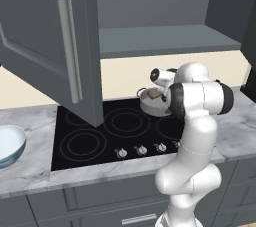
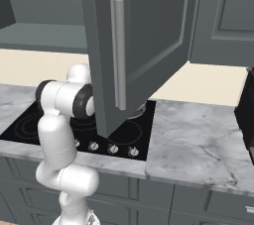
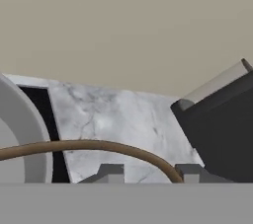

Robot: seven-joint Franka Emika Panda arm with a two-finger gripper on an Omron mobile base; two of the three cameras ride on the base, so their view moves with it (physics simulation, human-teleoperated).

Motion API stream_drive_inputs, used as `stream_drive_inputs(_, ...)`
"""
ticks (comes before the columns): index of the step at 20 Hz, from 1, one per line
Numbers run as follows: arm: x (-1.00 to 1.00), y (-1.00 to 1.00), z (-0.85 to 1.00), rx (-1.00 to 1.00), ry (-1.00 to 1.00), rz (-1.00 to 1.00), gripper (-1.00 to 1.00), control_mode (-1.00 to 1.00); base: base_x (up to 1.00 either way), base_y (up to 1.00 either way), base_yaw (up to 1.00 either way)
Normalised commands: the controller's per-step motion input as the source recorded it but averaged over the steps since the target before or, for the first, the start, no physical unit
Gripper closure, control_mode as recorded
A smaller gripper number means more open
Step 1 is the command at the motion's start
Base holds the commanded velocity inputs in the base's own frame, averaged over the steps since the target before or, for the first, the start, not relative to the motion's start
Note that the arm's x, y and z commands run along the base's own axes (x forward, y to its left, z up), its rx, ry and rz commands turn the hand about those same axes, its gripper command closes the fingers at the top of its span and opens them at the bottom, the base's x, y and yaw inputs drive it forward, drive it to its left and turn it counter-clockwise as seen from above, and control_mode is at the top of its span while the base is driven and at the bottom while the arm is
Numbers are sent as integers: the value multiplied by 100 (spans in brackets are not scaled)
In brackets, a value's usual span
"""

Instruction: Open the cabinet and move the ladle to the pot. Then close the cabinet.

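Risk, as judged: ladle (image 3: 89,146) not fully let go, so could drag back out of pot (image 1: 152,105) or tip it on withdrawal; cause would be fingertips (image 3: 190,172) parted only a little, brown handle lying right between them near the right one. Contact or clear: cannot tell. Second risk: cabinet (image 1: 165,41) doors both swung wide over the stove (image 1: 120,131); right door hangs close to the arm's likely path, possible knock on rising toward the handle.

Hand (image 3: 150,173): slightly apart, clamped on nothing as far as visible. Sits low over the rear right of the stove, right at the pot, pointing toward the back wall and the marble countertop (image 3: 118,119). Elbow folded high, forearm reaching forward and down.

Ladle: brown end arcing from pot rim across to the fingertips, apparently resting in the pot. Cabinet shelf bare, doors not yet closed.
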Motion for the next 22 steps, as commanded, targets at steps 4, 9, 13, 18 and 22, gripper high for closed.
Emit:
stream_drive_inputs(4, 0, -6, -30, 0, 0, -1, 100, -100, 0, 0, 0)
stream_drive_inputs(9, 0, -1, -32, 0, 0, -1, 100, -100, 0, 0, 0)
stream_drive_inputs(13, 0, 1, -27, 0, 0, -1, -100, -100, 0, 0, 0)
stream_drive_inputs(18, 0, 8, -7, 0, 0, -3, -100, -100, 0, 0, 0)
stream_drive_inputs(22, -3, 6, 0, 0, 0, -3, -100, -100, 0, 0, 0)
